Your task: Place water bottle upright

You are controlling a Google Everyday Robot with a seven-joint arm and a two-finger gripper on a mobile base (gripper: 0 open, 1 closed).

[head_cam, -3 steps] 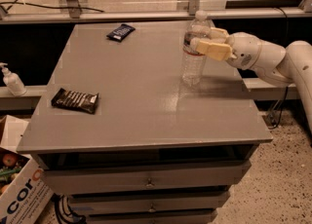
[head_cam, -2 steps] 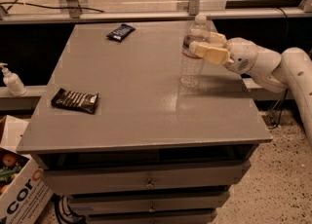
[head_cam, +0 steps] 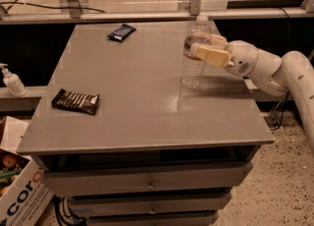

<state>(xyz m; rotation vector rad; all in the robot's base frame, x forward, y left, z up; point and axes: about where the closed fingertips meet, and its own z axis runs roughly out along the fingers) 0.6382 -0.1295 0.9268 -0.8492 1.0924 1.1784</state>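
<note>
A grey metal bench (head_cam: 147,127) with drawers fills the camera view. The clear ribbed plastic water bottle (head_cam: 191,70) stands upright near the right edge, base seemingly down. The end effector (head_cam: 201,44) is opening around its upper body, so release is underway. A dark snack bar wrapper (head_cam: 76,101) and a small black packet (head_cam: 121,32) lie well apart, obstructing nothing.

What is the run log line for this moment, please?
water bottle: upright on table | gripper: over table's right side, opening around water bottle near label | release: not yet done
</note>
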